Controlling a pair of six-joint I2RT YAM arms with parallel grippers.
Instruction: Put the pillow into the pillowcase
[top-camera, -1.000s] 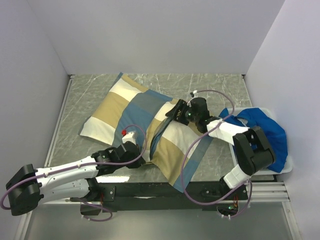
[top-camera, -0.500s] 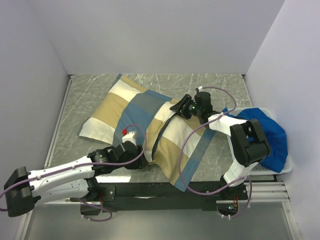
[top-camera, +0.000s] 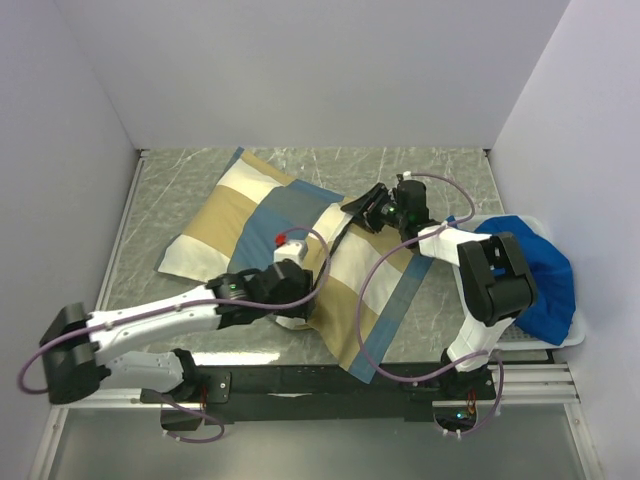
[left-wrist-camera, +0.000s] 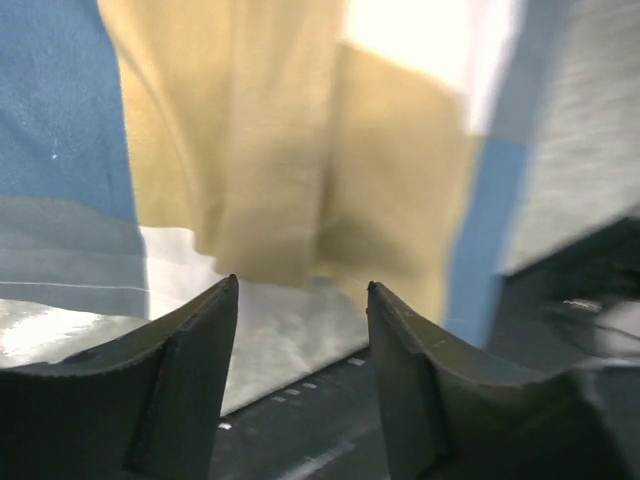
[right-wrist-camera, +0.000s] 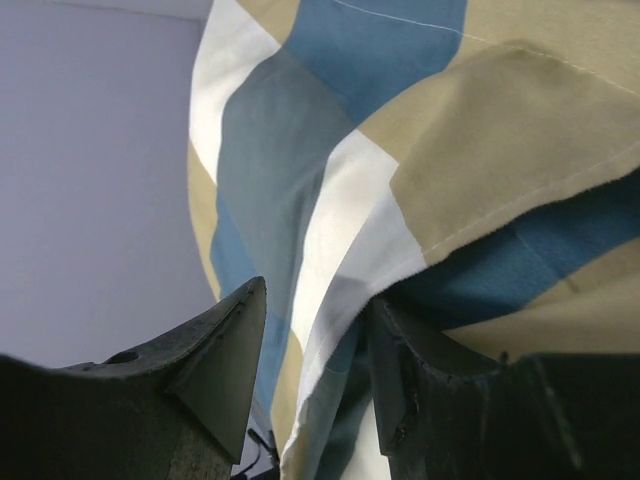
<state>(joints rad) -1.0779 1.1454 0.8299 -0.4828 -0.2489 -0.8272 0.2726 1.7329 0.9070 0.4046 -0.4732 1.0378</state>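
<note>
The pillowcase, in tan, slate-blue and white blocks, lies spread diagonally across the table, plump at its left part. The pillow is hidden; I cannot tell whether it is under the fabric. My left gripper sits over the pillowcase's near edge. In the left wrist view it is open with nothing between its fingers, and the pillowcase lies just ahead. My right gripper is at the pillowcase's far right edge. There it is open around the hem of the pillowcase, its right finger tucked under the fabric.
A bright blue cloth fills a white tray at the right edge. The grey marbled table is walled at the left, back and right. A black rail runs along its near edge.
My left gripper has opened and moved right and farther in along the pillowcase's near edge. My right gripper has shifted slightly away and narrowed its jaws. The dark gap in the fabric is still visible.
</note>
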